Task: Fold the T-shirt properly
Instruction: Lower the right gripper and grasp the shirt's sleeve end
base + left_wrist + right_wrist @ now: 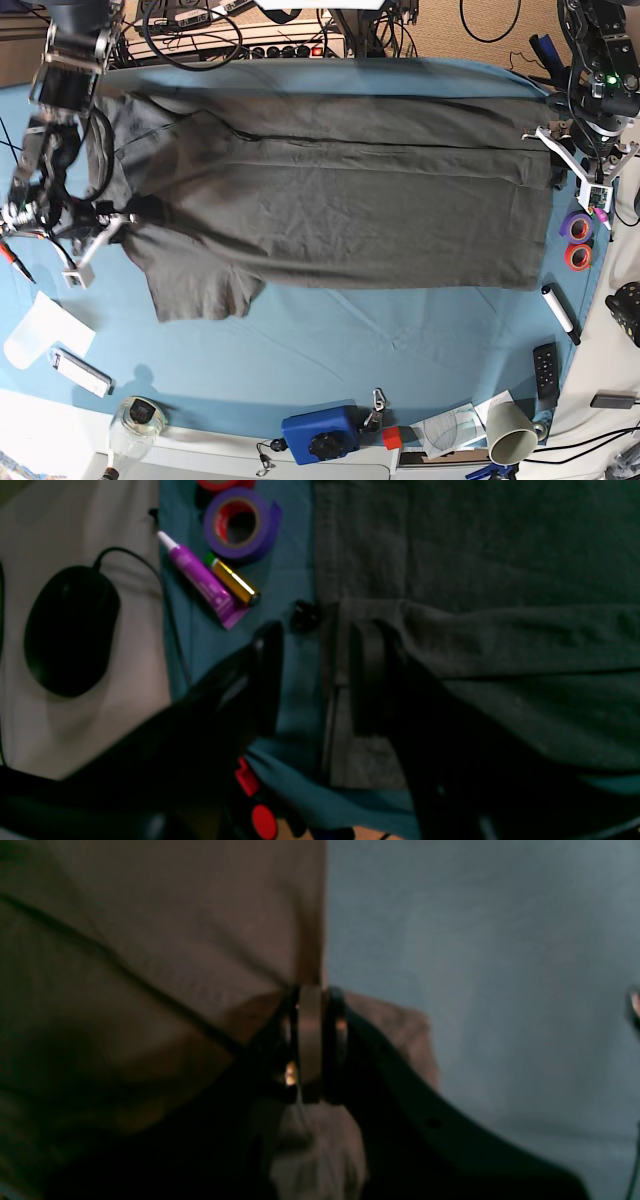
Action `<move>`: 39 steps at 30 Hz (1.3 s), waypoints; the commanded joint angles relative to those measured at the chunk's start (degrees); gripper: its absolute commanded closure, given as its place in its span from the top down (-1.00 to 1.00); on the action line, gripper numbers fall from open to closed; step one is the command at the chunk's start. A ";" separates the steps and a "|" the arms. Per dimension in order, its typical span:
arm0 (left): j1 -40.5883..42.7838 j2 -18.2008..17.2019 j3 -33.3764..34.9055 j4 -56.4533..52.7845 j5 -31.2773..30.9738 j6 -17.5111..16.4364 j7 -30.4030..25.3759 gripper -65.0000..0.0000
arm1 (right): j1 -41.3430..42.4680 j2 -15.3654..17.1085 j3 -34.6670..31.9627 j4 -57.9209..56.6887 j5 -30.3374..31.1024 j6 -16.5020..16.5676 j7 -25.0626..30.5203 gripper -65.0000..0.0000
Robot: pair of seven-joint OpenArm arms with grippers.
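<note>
- The right gripper (311, 1040) was seen only in its own wrist view with jaws pressed together on a fold of the T-shirt (150, 965); cloth was bunched above and below the fingertips.
- In the base view that gripper (105, 222) was found at the shirt's sleeve end, on the picture's left, but its jaws could not be made out there.
- The left gripper (315, 675) was shown spread in its wrist view, with one finger over the blue cloth (290, 580) and the other above the T-shirt's (475, 580) hem edge; nothing was pinched.
- A purple tape roll (240, 525), a purple tube (202, 580), a gold cylinder (232, 580) and a black mouse (70, 630) were shown close up only in that view.
- Only the base view gave the whole T-shirt (330, 200), spread flat across the blue cloth (350, 350), its far long edge folded inward.
- The left gripper (575, 165) was placed at the hem end.
</note>
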 commanded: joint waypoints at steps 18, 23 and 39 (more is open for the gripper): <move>-0.11 -0.81 -0.31 1.03 -0.13 0.20 -0.98 -0.30 | -7.39 -0.57 10.16 3.98 6.86 6.36 0.92 -0.55; 0.15 -0.81 -0.31 1.01 -0.11 0.20 -0.61 -0.30 | -7.19 -0.39 10.27 4.37 9.05 4.48 -0.52 -0.38; 0.17 -0.81 -0.31 1.01 -0.13 0.20 -0.70 -0.30 | 12.37 -0.50 13.05 -14.08 2.93 4.63 13.51 -0.38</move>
